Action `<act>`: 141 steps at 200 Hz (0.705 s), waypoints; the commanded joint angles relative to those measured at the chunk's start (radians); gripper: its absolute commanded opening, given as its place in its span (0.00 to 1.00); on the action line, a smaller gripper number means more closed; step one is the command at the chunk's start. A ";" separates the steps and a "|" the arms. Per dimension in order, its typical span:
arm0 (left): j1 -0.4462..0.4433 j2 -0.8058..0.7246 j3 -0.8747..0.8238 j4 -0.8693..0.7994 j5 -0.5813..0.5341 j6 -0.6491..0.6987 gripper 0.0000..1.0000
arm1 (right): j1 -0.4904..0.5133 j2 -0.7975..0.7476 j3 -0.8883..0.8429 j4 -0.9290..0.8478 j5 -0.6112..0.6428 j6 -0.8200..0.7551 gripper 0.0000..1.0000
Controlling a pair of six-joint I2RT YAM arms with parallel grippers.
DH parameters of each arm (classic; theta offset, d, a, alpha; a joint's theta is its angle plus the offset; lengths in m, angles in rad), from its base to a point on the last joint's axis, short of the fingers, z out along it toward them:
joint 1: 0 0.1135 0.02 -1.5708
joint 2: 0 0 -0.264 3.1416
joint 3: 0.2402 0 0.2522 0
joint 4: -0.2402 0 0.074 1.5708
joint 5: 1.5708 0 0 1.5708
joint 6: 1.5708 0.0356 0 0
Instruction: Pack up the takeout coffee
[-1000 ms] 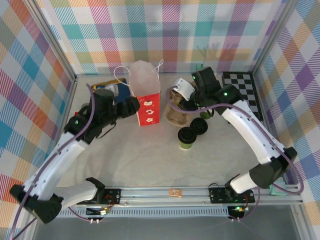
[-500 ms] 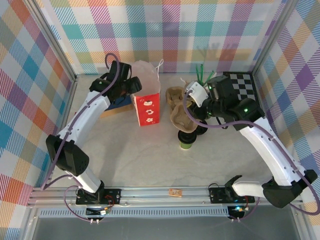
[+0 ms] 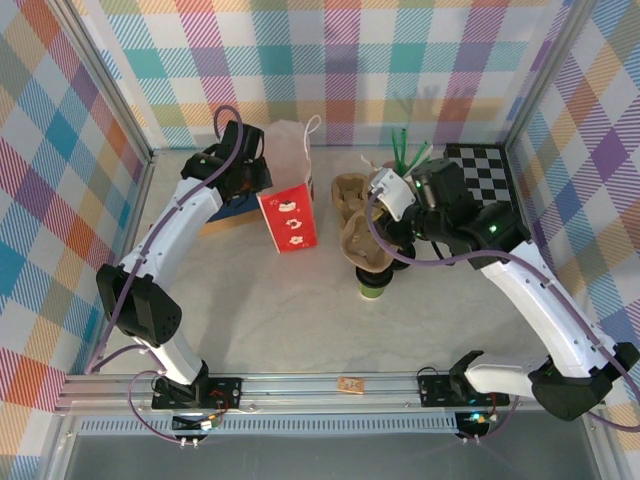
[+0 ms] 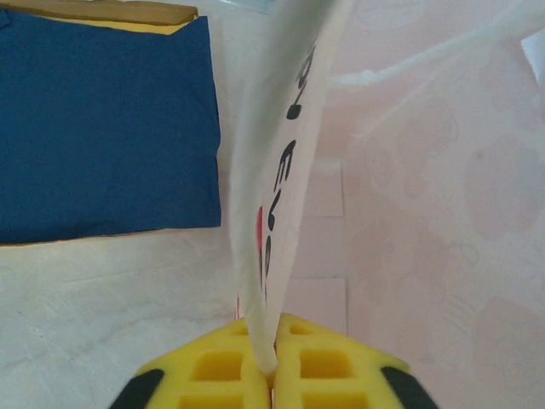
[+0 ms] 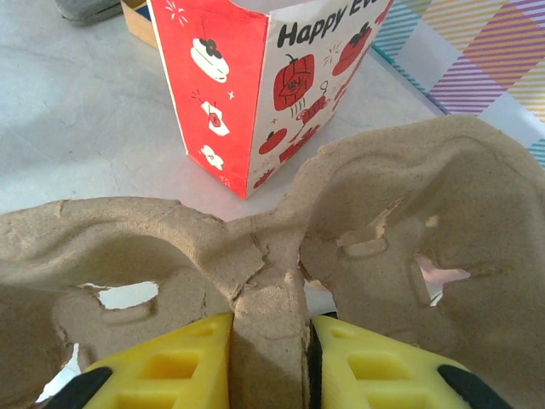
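Left gripper (image 4: 272, 368) is clenched on the top rim of the red-and-white paper bag (image 3: 290, 218). In the left wrist view the two yellow fingers (image 4: 213, 371) are pressed together at bottom centre with the thin bag wall pinched between them. In the top view the bag sits upper centre-left and tilted, with its white cord handles up at the top edge. A blue flat box (image 4: 102, 128) lies on the table (image 3: 270, 320) just beside the bag, upper left in the left wrist view. Right gripper (image 5: 268, 345) is grasping the brown pulp cup carrier (image 3: 362, 240), with the yellow pads on either side of the carrier's central ridge at the bottom of the right wrist view. The carrier is held off the table, just right of centre in the top view and near the bag's right side; the bag's printed face fills the upper middle of the right wrist view. The takeout coffee (image 3: 373, 286) stands upright on the table at centre frame, just below the carrier's lower edge, with its black lid partly covered by the carrier; neither gripper has it and it is outside the bag. A black-and-white checkered board (image 3: 490, 175) lies flat at upper right, well apart from the cup.
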 commanded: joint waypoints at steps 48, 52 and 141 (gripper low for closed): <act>-0.036 -0.231 -0.121 -0.087 0.030 -0.011 0.01 | 0.073 -0.043 0.091 -0.073 0.068 0.035 0.25; -0.042 -0.251 -0.142 -0.085 0.034 -0.017 0.01 | 0.080 -0.045 0.097 -0.078 0.071 0.038 0.25; -0.249 -0.617 -0.387 -0.190 -0.108 -0.243 0.00 | 0.213 -0.046 0.250 -0.186 0.165 0.068 0.25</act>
